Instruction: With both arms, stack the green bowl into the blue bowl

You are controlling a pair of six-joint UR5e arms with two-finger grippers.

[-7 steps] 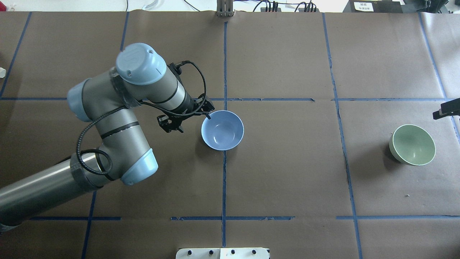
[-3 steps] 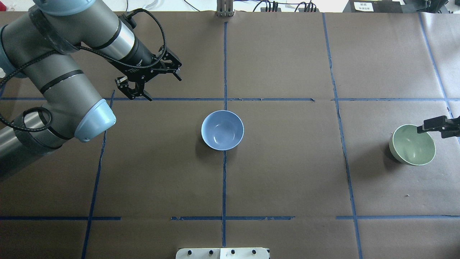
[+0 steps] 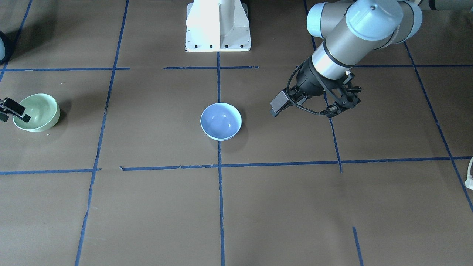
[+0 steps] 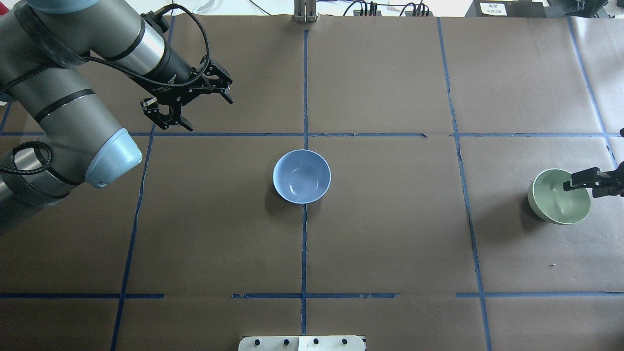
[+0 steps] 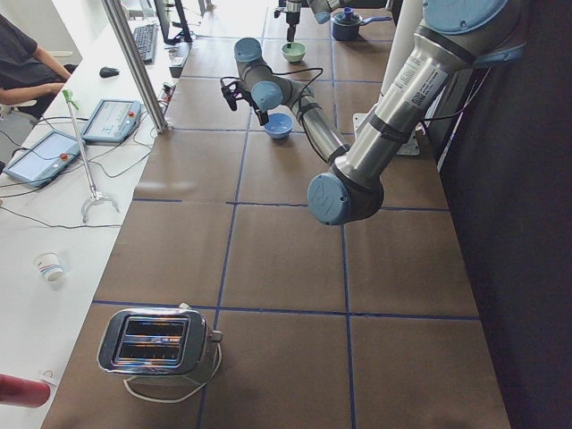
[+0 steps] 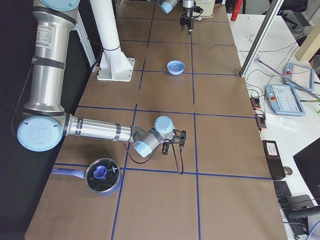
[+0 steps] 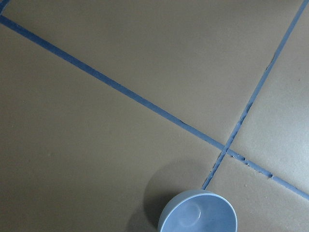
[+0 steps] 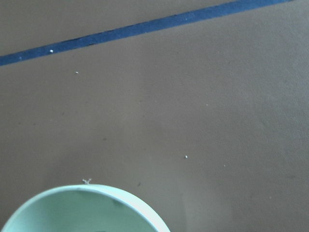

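Note:
The blue bowl (image 4: 302, 176) stands upright and empty at the table's middle; it also shows in the front view (image 3: 221, 121) and the left wrist view (image 7: 198, 213). My left gripper (image 4: 207, 114) is open and empty, raised well back and to the left of it (image 3: 343, 102). The green bowl (image 4: 553, 202) stands upright at the far right (image 3: 38, 111). My right gripper (image 4: 604, 187) is open at the frame edge, with one finger (image 4: 580, 181) over the bowl's inside near its right rim. The right wrist view shows only the bowl's rim (image 8: 82, 210).
The brown paper table cover is crossed by blue tape lines (image 4: 304, 97). The white pedestal base (image 3: 218, 26) is at the robot's side. A toaster (image 5: 156, 344) and a blue-lidded pot (image 6: 102, 176) stand at the table's far ends.
My left gripper has pulled away from the blue bowl's rim, up and to the back left. My right gripper has come in over the green bowl's right rim.

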